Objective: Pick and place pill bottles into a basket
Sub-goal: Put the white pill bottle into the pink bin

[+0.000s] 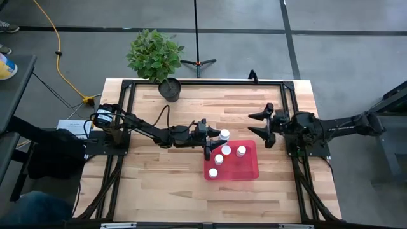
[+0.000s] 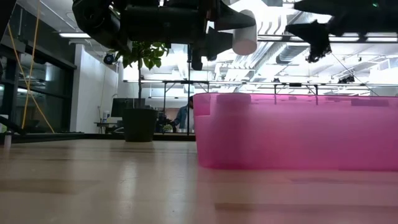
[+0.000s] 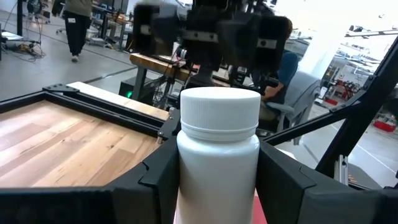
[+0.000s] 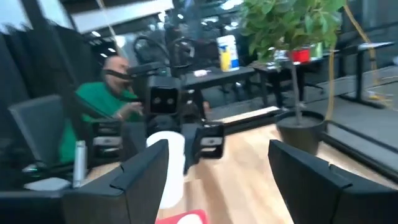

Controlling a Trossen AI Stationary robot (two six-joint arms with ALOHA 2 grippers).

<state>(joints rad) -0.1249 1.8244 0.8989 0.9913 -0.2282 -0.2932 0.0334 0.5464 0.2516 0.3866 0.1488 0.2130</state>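
My left gripper (image 1: 216, 136) reaches in level from the table's left and is shut on a white pill bottle (image 1: 224, 134), which it holds high over the far left rim of the red basket (image 1: 250, 173). Several more white bottles (image 1: 226, 151) stand in the basket. In the low view the held bottle (image 2: 244, 34) hangs well above the basket's wall (image 2: 298, 134). My right gripper (image 1: 262, 124) hovers open to the right of the basket, pointing toward the left arm, with nothing between its fingers (image 4: 143, 180). My left gripper pinches the bottle's body (image 3: 186, 168) below the cap between its two fingers (image 3: 155, 180), one on each side. The fingers come level from the table's left. The bottle stands upright, cap up, lifted clear of basket and table.
A potted plant (image 1: 169, 89) stands at the table's far edge left of centre. A black frame (image 1: 127, 86) runs round the table. Bare wood (image 1: 159, 178) lies left of and nearer than the basket. A seated person in green (image 4: 93, 118) shows beyond the table.
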